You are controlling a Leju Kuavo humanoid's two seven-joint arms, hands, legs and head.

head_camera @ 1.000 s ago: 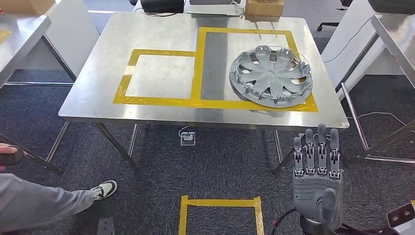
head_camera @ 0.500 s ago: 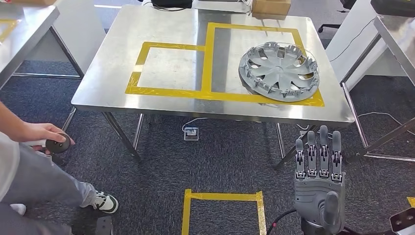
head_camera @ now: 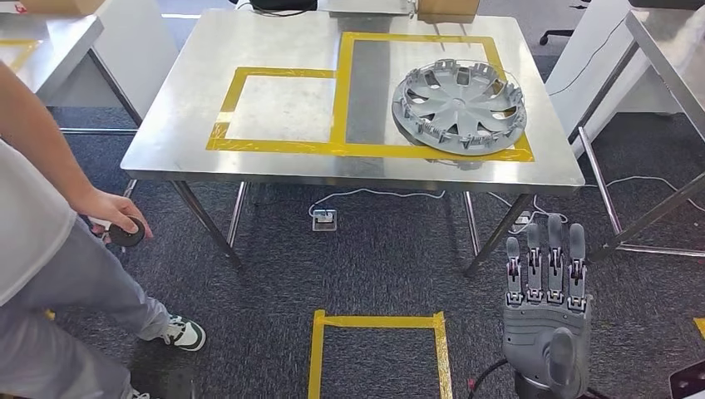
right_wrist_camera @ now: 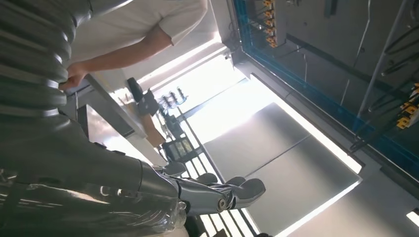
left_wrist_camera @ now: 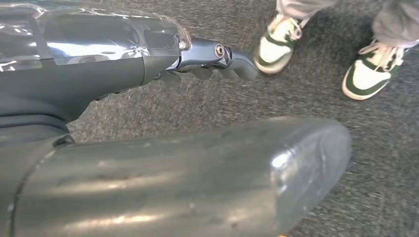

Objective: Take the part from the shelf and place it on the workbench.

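Fingers first: on my right hand (head_camera: 544, 320) they're stretched out straight and side by side, palm up, holding nothing at all. So that hand is free and just hanging low, well short of the bench (head_camera: 249, 162).

From the head view, the part, a grey wheel cover (head_camera: 459, 105), is lying flat on the bench already, inside the bigger yellow tape outline (head_camera: 342, 91). Relative to the bench, my right hand is off its near edge, down over the carpet. Also on the near side of the bench there's a yellow tape square on the floor (head_camera: 378, 353), and a person (head_camera: 50, 274) stands off the bench's near left corner holding a small dark thing I can't make out.

Left wrist view: my left hand (left_wrist_camera: 212, 57) hangs over the carpet, fingers curled in a bit with nothing in them as far as I can see. I honestly can't tell how tightly they're curled. The person's green and white shoes (left_wrist_camera: 365, 74) are just past it.

Right wrist view: same right hand from behind, fingers extended, nothing between them. It looks up at ceiling lights, with the person's arm beside it.

My read: the job's basically done. Part's on the bench, hands are off it, nothing obvious left.
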